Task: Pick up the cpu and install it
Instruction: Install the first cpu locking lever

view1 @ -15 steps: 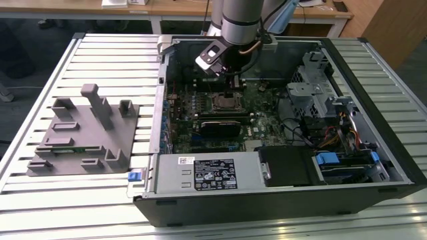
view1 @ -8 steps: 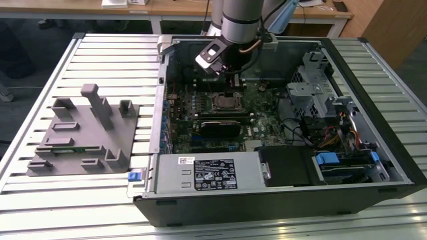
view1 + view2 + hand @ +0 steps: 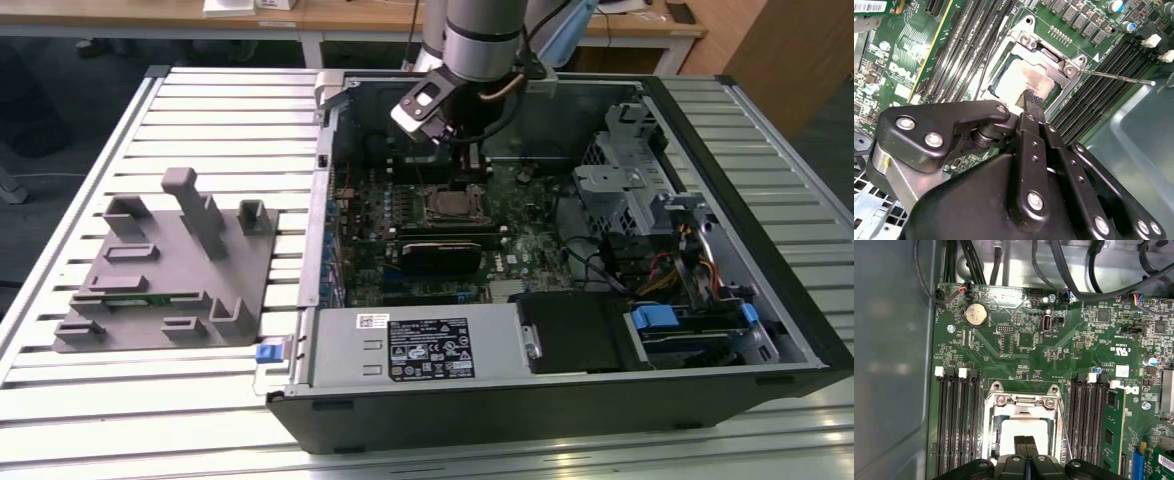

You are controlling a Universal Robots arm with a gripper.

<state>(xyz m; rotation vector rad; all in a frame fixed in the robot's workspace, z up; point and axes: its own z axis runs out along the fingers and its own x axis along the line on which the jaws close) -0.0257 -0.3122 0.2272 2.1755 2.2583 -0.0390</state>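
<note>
The fingers (image 3: 1020, 446) of the gripper (image 3: 1025, 442) are pressed together, gripping nothing. Their tips sit just above the cpu (image 3: 1021, 429), which lies flat in the metal-framed socket (image 3: 1024, 400) on the green motherboard (image 3: 1019, 355) inside the open computer case (image 3: 561, 410).

Cpu (image 3: 1013, 82): silvery-white top with a brownish smear. Motherboard (image 3: 1019, 350): green, with black slots. Gripper (image 3: 1025, 441): black. Holder block (image 3: 167, 275): plain grey. Table (image 3: 200, 100): pale grey, ribbed in parallel slats.
</note>
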